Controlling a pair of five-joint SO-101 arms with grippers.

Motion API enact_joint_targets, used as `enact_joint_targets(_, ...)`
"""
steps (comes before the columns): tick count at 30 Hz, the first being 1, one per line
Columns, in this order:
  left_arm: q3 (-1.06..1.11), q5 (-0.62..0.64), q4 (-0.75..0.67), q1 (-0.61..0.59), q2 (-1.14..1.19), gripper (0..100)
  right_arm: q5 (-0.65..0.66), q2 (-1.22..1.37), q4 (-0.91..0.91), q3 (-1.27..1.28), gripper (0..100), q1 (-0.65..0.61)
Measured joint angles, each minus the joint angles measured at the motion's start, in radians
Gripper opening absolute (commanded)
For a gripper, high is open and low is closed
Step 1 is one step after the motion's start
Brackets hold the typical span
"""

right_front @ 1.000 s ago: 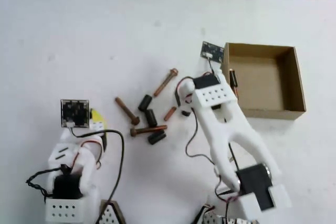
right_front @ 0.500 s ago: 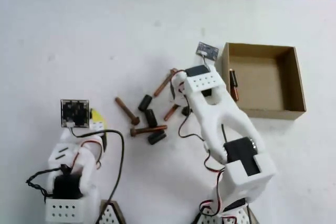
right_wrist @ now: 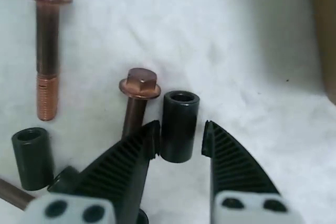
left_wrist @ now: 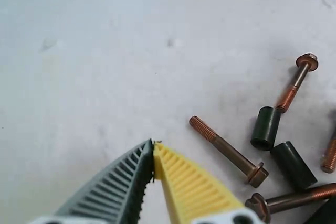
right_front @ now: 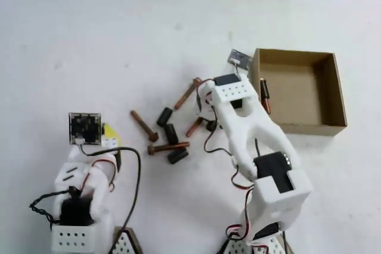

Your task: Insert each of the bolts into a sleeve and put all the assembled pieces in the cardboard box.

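Item: sleeve (right_wrist: 179, 126), black, on the table left of the cardboard box (right_front: 300, 128), just beside a bolt (right_wrist: 137, 98). Step, as I judge it: pick-up for assembly. Right gripper (right_wrist: 179, 140) has its fingers wide, straddling the sleeve (not yet clamped); the next move calls for a square close. The sleeve's long axis runs along the finger gap, open mouth pointing away from the wrist. Left gripper (left_wrist: 154, 156) is pinched together, empty.

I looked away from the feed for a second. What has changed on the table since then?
The right gripper swung away from the brown cardboard box to the loose parts. It is open and now straddles a black cylindrical sleeve beside a short copper-coloured bolt, without clamping it. The left gripper, shut, the other loose bolts and sleeves, and the assembled piece in the box stayed put.
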Motion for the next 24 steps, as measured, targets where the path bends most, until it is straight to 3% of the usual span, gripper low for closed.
enact_joint_targets(5, 0.000, 0.000, 0.000, 0.000, 0.000, 2, -0.002, 0.015, -0.021, -0.002, 11.9, 0.000)
enact_joint_targets(11, 0.000, 0.000, 0.000, 0.000, 0.000, 2, -0.002, 0.015, -0.021, -0.003, 3.5, 0.005)
enact_joint_targets(24, 0.000, 0.000, 0.000, 0.000, 0.000, 2, 0.005, 0.015, 0.018, -0.003, 3.1, 0.006)
